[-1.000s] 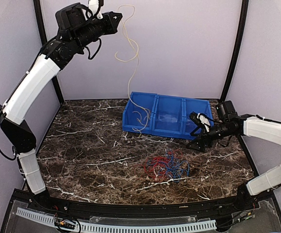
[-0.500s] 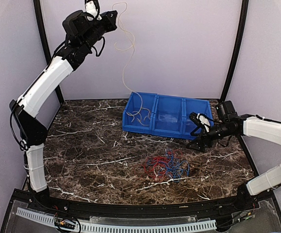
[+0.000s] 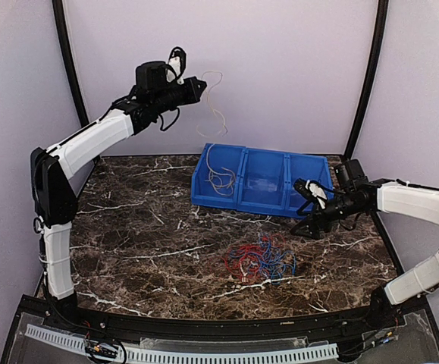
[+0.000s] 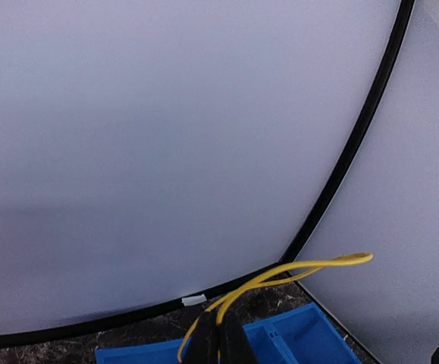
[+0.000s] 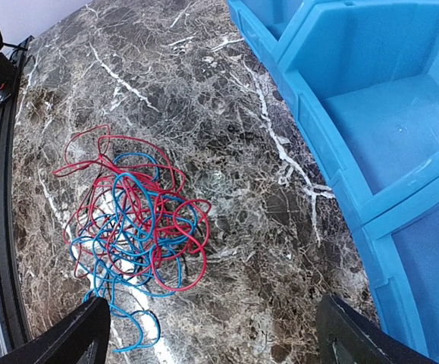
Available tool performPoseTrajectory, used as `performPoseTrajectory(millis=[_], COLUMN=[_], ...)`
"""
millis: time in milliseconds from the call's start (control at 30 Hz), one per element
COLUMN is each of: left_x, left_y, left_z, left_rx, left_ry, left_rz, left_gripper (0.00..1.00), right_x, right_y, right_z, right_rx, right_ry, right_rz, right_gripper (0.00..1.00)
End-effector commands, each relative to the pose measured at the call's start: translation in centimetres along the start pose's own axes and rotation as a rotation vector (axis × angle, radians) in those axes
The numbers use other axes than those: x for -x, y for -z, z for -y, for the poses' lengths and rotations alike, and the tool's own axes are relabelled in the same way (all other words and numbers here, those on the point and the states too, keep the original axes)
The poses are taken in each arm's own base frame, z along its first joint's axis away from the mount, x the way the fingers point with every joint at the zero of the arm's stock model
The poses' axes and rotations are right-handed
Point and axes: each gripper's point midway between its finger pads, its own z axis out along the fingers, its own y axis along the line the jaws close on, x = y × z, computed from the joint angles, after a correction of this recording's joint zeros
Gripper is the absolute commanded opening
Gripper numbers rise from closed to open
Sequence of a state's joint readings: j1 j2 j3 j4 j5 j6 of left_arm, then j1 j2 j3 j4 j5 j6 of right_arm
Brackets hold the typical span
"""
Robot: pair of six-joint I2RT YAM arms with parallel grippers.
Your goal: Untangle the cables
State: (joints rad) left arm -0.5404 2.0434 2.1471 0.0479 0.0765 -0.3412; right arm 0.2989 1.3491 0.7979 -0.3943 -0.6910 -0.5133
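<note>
My left gripper (image 3: 199,86) is raised in front of the back wall, above the blue bin (image 3: 307,205). It is shut on a yellow cable (image 4: 295,271), pinched between its fingertips (image 4: 219,337). That yellow cable (image 3: 220,180) loops beside the gripper and trails down into the bin's left compartment, where its lower part lies coiled. A tangle of red and blue cables (image 3: 261,259) lies on the marble table in front of the bin. My right gripper (image 3: 304,206) hovers open just right of the tangle, by the bin's right end. In the right wrist view the red and blue cables (image 5: 132,227) lie ahead of my open right gripper (image 5: 215,337).
The blue bin (image 5: 386,114) has three compartments and stands at the back of the dark marble table (image 3: 143,227). Pale walls with black corner posts (image 3: 367,76) close in the back and sides. A black rail with a white toothed strip (image 3: 204,353) runs along the near edge.
My left arm has come down and forward, lowering the yellow cable so more of it has settled into the bin's left compartment. The right arm has barely moved.
</note>
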Motion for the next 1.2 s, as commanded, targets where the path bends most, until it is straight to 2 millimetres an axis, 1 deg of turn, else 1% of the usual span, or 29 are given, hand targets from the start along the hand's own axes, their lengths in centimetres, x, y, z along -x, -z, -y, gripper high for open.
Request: performPoseTrajectory(millis=[0, 33, 67, 133, 333, 533, 667, 700, 733, 767, 800, 833, 867, 900, 933, 1000, 1067, 1100, 1133, 1167], left_x=[-5.7, -7.0, -7.6, -9.7, -13.5, -15.5, -17.3, -18.1, -18.3, -19.1, -19.4, -20.0, -20.0, -20.7, -20.6, -21.0, -22.3, -22.4, -23.1, -23.3], left_y=[0.0, 0.1, 0.2, 0.5, 1.3, 1.3, 0.8, 0.6, 0.4, 0.1, -0.1, -0.3, -0.6, -0.8, -1.0, -1.5, -2.0, -2.1, -2.2, -2.2], left_z=[-0.8, -1.4, -1.6, -2.5, -4.5, -5.9, -6.6, -6.8, -6.8, -7.0, -7.0, -7.2, -7.1, -7.3, -7.2, -7.1, -7.0, -6.9, -6.9, -6.8], left_rx=[-0.016, 0.001, 0.009, 0.038, 0.104, 0.153, 0.163, 0.166, 0.161, 0.162, 0.155, 0.157, 0.149, 0.15, 0.141, 0.127, 0.11, 0.105, 0.095, 0.092], left_ry=[0.003, -0.001, -0.015, -0.04, -0.078, -0.072, -0.052, -0.041, -0.035, -0.026, -0.02, -0.011, -0.007, 0.0, 0.004, 0.02, 0.041, 0.053, 0.064, 0.075], left_rz=[-0.173, -0.211, -0.227, -0.294, -0.403, -0.438, -0.457, -0.467, -0.464, -0.474, -0.471, -0.477, -0.472, -0.48, -0.474, -0.477, -0.499, -0.501, -0.516, -0.523], left_gripper=[0.0, 0.0, 0.0, 0.0, 0.0, 0.0, 0.0, 0.0, 0.0, 0.0, 0.0, 0.0, 0.0, 0.0, 0.0, 0.0, 0.0, 0.0, 0.0, 0.01], right_x=[-0.4, -0.4, -0.5, -0.4, -0.7, -0.7, -0.7, -0.6, -0.5, -0.5, -0.3, -0.2, 0.0, 0.4, 0.8, 1.4, 1.7, 1.8, 1.9, 2.1], right_y=[-0.3, -0.3, -0.4, -0.4, -0.7, -0.6, -0.5, -0.5, -0.5, -0.4, -0.3, -0.1, 0.1, 0.5, 0.9, 1.8, 2.5, 2.9, 3.2, 3.7], right_z=[0.1, 0.1, 0.0, -0.1, 0.0, 0.0, 0.0, 0.0, 0.0, 0.0, 0.1, 0.3, 0.6, 0.7, 0.8, 1.4, 1.7, 1.8, 1.8, 1.7], right_rx=[0.016, 0.019, 0.023, 0.032, 0.037, 0.038, 0.037, 0.037, 0.034, 0.033, 0.028, 0.008, -0.014, -0.032, -0.05, -0.117, -0.167, -0.185, -0.203, -0.217], right_ry=[0.004, 0.003, 0.002, 0.005, 0.002, 0.006, 0.009, 0.011, 0.011, 0.01, 0.002, -0.006, -0.007, 0.0, 0.006, -0.008, -0.012, -0.007, 0.003, 0.017], right_rz=[-0.012, -0.014, -0.015, -0.013, -0.026, -0.028, -0.028, -0.028, -0.027, -0.027, -0.026, -0.027, -0.026, -0.023, -0.019, -0.005, 0.003, 0.004, 0.008, 0.012], right_gripper=[0.95, 0.95, 0.94, 0.94, 0.93, 0.92, 0.92, 0.92, 0.92, 0.93, 0.98, 0.98, 0.99, 0.99, 0.99, 0.99, 0.99, 0.99, 0.99, 0.99])
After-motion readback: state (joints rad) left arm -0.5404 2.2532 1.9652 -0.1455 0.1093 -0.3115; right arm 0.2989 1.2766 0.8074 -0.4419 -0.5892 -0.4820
